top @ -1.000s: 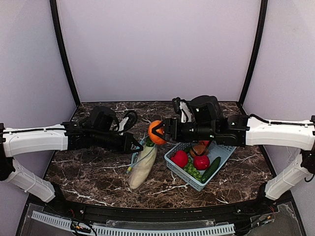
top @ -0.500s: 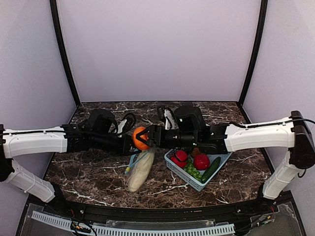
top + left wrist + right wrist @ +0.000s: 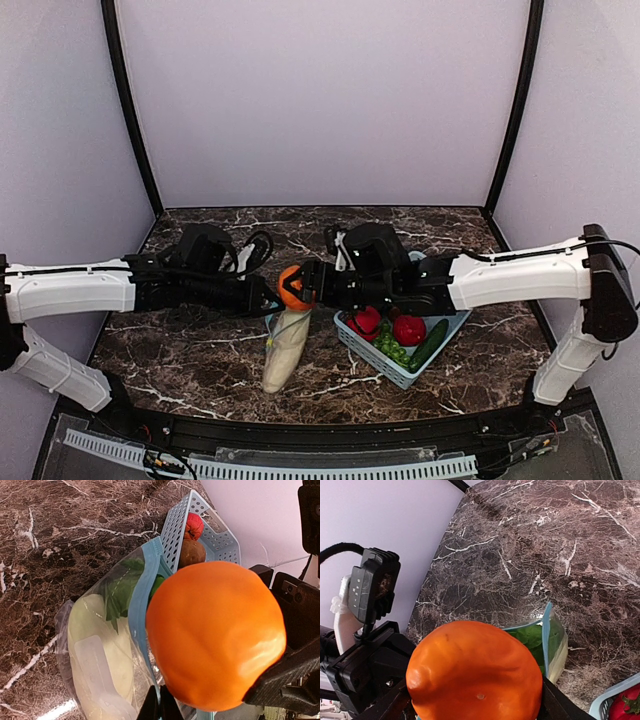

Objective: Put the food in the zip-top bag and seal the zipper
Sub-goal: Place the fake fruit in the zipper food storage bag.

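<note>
My right hand (image 3: 298,287) is clamped on the orange (image 3: 291,284), one dark finger on each side of it, holding it up off the desk (image 3: 180,345). The orange hangs directly over the mouth of the zip-top bag (image 3: 100,605), very close to the light blue zipper (image 3: 137,610). From my wrist views I cannot tell whether it touches the strip.

My left hand (image 3: 159,709) has its fingers pressed together, pinching the bag at its mouth edge, where the blue strip runs down into the fingertips. The two hands meet almost nose to nose above the bag.

The bag slopes from my left hand down toward the near edge of the desk. Inside it lies the long cream-white squash (image 3: 284,350), with a green leafy piece (image 3: 117,597) near the mouth.

Just to the right of the bag sits the light blue lattice basket (image 3: 352,343). It holds two red round pieces (image 3: 408,329), a dark green cucumber (image 3: 431,343) and a cluster of small green pieces (image 3: 390,347).
</note>
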Tool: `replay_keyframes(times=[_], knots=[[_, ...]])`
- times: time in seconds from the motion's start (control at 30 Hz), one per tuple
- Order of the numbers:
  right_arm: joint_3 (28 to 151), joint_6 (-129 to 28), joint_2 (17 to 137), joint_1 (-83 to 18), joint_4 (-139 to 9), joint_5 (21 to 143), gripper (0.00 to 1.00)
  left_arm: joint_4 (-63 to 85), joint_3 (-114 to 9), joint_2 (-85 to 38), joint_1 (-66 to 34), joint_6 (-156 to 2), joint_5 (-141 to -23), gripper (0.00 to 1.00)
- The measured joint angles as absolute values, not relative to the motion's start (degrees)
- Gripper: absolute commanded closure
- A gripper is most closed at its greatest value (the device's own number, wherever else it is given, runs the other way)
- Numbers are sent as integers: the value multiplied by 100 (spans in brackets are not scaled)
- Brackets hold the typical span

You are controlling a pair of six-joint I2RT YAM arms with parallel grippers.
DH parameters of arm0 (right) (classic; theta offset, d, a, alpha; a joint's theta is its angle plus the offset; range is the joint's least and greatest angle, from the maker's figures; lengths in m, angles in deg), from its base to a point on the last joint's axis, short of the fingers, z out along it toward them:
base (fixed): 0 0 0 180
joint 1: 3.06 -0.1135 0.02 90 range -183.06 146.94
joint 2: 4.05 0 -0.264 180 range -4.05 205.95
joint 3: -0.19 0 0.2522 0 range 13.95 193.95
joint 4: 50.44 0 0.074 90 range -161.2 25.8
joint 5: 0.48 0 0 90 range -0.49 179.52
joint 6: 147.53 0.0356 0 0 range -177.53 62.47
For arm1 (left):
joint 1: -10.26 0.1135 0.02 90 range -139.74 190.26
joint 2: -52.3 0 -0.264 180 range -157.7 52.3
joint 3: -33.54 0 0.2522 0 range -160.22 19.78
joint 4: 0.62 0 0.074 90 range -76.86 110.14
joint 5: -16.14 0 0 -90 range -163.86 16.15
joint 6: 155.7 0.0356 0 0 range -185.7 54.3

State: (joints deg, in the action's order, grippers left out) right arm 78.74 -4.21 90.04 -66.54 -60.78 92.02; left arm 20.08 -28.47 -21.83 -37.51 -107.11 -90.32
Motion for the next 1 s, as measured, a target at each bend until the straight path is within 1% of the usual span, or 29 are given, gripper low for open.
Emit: replay_keyframes(times=[0.17,0.47,0.53,0.67,0.77,1.0], knots=[[7944,-423,9216,-6676,-6305,9379,51,2074,-2805,-2183,-3751,-10713,-8980,99],[8128,-456,9672,-6783,-6784,9335,50,1906,-2805,-2181,-3753,-10718,-9032,99],[8206,-478,9749,-6803,-6871,9331,47,1873,-2805,-2181,-3753,-10731,-9078,99],[8296,-522,9804,-6803,-7011,9318,32,1768,-2805,-2181,-3753,-10737,-9185,99],[8355,-594,9806,-6803,-7114,9320,24,1750,-2805,-2181,-3751,-10755,-9229,99],[8366,-804,9662,-6803,-7232,9355,13,1761,-2794,-2072,-3751,-10794,-9155,99]])
